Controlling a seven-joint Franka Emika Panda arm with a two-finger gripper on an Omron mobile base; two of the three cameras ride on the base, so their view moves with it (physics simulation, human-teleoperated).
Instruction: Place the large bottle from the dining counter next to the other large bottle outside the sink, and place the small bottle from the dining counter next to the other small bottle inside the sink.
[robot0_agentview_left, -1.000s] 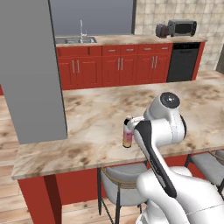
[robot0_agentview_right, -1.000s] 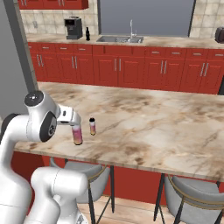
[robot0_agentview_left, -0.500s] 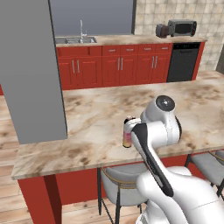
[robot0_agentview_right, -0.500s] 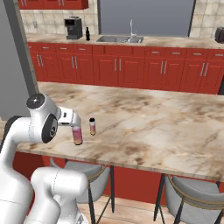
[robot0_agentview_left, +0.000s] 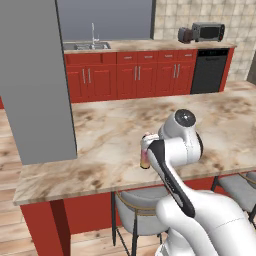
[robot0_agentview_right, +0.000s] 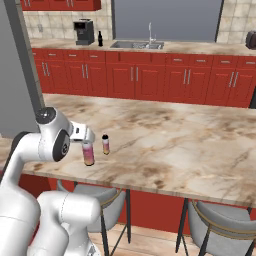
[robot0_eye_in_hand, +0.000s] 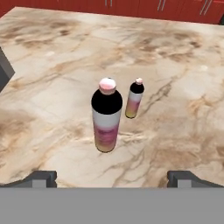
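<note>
Upright, large bottle (robot0_eye_in_hand: 106, 118) and small bottle (robot0_eye_in_hand: 134, 99) near together on dining counter (robot0_eye_in_hand: 183, 87), tool (robot0_eye_in_hand: 113, 177) open, empty.

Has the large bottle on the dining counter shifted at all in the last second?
No. The large bottle stands upright in the same spot, just left of the small bottle near the dining counter front edge, untouched.
</note>
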